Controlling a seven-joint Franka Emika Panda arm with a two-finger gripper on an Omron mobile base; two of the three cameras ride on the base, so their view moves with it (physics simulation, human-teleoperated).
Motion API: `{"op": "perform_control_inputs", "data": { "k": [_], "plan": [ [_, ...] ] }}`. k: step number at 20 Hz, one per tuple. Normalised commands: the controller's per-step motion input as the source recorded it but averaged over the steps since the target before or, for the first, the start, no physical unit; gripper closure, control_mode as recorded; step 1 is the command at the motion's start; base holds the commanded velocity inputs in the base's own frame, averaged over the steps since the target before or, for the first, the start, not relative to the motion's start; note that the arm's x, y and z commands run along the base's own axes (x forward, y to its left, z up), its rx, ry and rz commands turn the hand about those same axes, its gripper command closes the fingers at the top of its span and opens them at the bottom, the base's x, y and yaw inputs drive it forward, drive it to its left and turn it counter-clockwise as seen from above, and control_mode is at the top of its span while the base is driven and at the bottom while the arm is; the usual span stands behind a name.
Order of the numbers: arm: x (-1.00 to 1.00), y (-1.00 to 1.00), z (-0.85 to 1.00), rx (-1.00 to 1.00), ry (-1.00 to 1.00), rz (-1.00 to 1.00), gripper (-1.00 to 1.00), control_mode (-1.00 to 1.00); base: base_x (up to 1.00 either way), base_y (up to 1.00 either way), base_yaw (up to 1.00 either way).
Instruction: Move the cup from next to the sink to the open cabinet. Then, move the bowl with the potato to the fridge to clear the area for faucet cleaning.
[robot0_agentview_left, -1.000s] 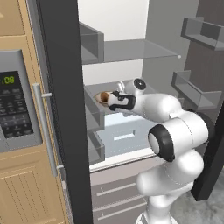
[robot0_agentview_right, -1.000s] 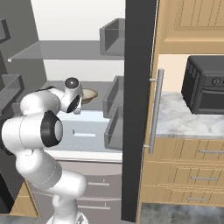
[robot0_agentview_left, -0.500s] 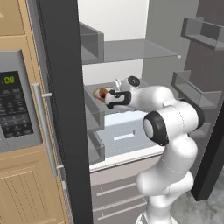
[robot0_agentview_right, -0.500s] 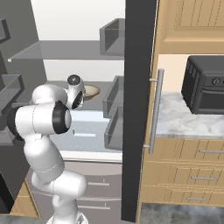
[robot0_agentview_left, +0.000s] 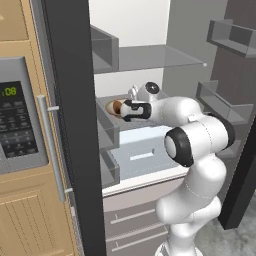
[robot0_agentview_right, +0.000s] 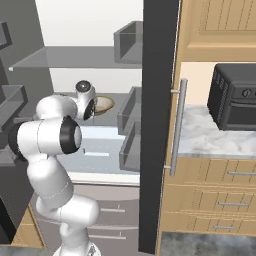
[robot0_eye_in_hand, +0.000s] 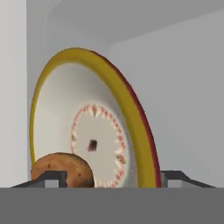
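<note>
Inside the fridge, w/ its door swung wide, the white arm reached onto a mid-level grey shelf. On that shelf sat the bowl, flat on the shelf per both base views (it looked tipped on edge in the hand view, but that cam rolls w/ the hand). Its open face pointed up, yellow-and-red rim round it. The gripper was at the bowl's near edge, its tips set apart w/ the rim between them; can't tell if they pressed it. The potato lay in the bowl by the rim, long axis roughly across the tips.
</note>
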Motion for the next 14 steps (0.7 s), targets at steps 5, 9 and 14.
{"op": "perform_control_inputs", "data": {
  "k": [5,9,14],
  "plan": [
    [-0.9,-0.02,0.57,0.07,0.0,-0.23,-1.0,-1.0,0.0,0.0,0.0],
    [-1.0,-0.15,0.63,0.12,0.0,-0.26,-1.0,-1.0,0.0,0.0,0.0],
    [-1.0,-0.15,0.54,0.13,-0.06,-0.27,-1.0,-1.0,0.0,0.0,0.0]
  ]
}}
